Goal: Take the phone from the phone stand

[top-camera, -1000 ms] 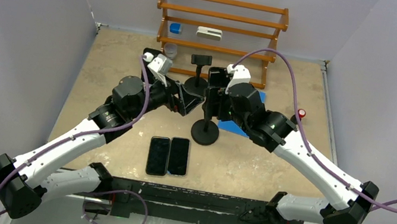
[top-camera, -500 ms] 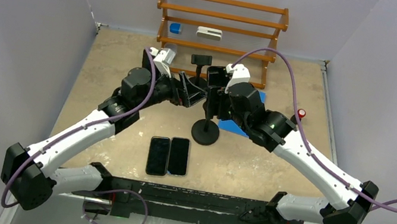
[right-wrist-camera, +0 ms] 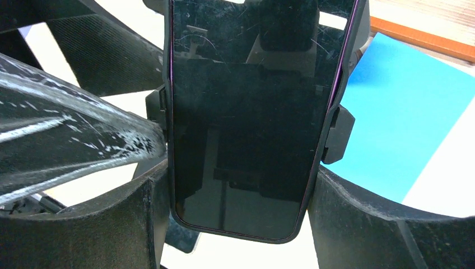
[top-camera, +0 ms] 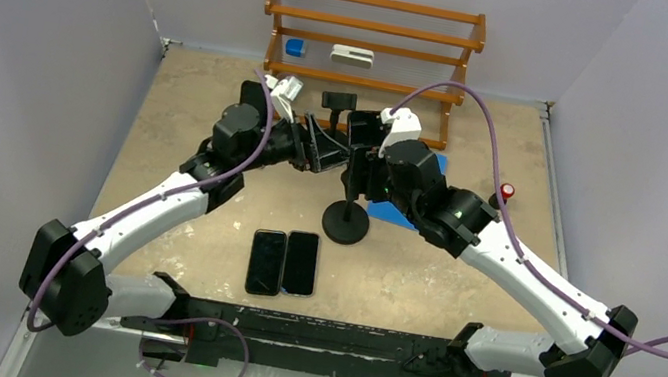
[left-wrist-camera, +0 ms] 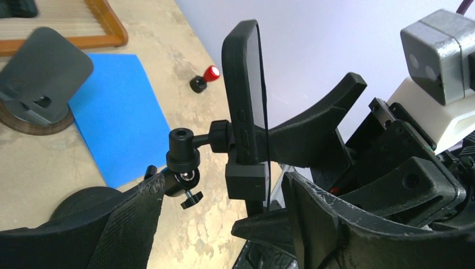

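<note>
A black phone [right-wrist-camera: 246,112] stands upright in the clamp [left-wrist-camera: 246,180] of the black phone stand [top-camera: 345,221]. My right gripper [right-wrist-camera: 238,185] is shut on the phone, one finger against each long side just below the clamp's tabs [right-wrist-camera: 339,134]. In the left wrist view the phone [left-wrist-camera: 246,95] shows edge-on. My left gripper [left-wrist-camera: 224,196] is open around the clamp and ball joint [left-wrist-camera: 182,162]. Its left finger [left-wrist-camera: 129,218] is at the ball joint. A narrow gap separates its right finger [left-wrist-camera: 347,224] from the phone. From above, both grippers [top-camera: 328,152] [top-camera: 362,147] meet at the stand's top.
A second stand [top-camera: 337,108] is behind, before a wooden rack [top-camera: 373,43]. A blue mat [top-camera: 402,214] lies under my right arm, with a red-capped object [top-camera: 508,191] to its right. Two phones [top-camera: 283,261] lie flat in front of the stand's base.
My left arm has reached forward and right to the stand's head, its jaws narrowing around the clamp. My right gripper has closed slightly onto the phone's sides.
</note>
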Motion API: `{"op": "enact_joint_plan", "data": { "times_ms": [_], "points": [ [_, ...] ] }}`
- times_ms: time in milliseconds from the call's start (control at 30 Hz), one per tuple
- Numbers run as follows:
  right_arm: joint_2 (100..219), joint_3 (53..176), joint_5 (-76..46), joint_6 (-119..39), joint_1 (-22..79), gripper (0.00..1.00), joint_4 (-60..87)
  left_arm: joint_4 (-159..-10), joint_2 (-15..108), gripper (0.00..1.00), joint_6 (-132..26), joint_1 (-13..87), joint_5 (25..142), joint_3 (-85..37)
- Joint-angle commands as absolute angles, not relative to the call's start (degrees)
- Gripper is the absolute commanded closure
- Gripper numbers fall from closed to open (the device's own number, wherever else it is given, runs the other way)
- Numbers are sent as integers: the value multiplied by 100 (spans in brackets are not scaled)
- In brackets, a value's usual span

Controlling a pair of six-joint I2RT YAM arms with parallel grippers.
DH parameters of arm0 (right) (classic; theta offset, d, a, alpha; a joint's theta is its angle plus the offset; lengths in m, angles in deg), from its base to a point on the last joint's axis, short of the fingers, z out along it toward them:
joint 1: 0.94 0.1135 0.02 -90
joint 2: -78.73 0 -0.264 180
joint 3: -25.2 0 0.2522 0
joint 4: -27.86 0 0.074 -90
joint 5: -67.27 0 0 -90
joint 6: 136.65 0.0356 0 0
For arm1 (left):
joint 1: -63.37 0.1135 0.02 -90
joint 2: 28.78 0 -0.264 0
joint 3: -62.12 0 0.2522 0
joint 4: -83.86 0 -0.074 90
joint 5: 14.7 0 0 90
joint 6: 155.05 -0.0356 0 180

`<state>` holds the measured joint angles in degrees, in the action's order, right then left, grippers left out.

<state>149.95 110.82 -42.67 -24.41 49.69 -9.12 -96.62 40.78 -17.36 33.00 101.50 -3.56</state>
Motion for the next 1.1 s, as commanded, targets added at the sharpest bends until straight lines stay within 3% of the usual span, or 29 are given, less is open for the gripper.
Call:
{"op": "enact_joint_plan", "data": {
  "times_ms": [0, 100, 267, 600, 767, 967, 1067],
  "points": [
    [14736, 11125, -4529, -2652, 4942, 64, -462, -10403, 4230, 27, -1611, 3352, 10823, -532],
    [14732, 11104, -4519, -2647, 4948, 64, -462, -10452, 4297, 31, -1592, 3355, 10829, -536],
    [14702, 11062, -4497, -2627, 4945, 64, -462, -10445, 4444, 45, -1620, 3373, 10950, -644],
    [14662, 11018, -4400, -2580, 4950, 63, -526, -10773, 4481, 52, -1460, 3436, 11031, -546],
    [14634, 10974, -4341, -2547, 4944, 63, -541, -10961, 4493, 78, -1417, 3475, 11153, -457],
    [14609, 10921, -4362, -2549, 4943, 64, -524, -11031, 4496, 85, -1347, 3502, 11269, -382],
    [14612, 10891, -4447, -2552, 4944, 66, -523, -11043, 4476, 100, -1306, 3526, 11283, -330]
  ]
}}
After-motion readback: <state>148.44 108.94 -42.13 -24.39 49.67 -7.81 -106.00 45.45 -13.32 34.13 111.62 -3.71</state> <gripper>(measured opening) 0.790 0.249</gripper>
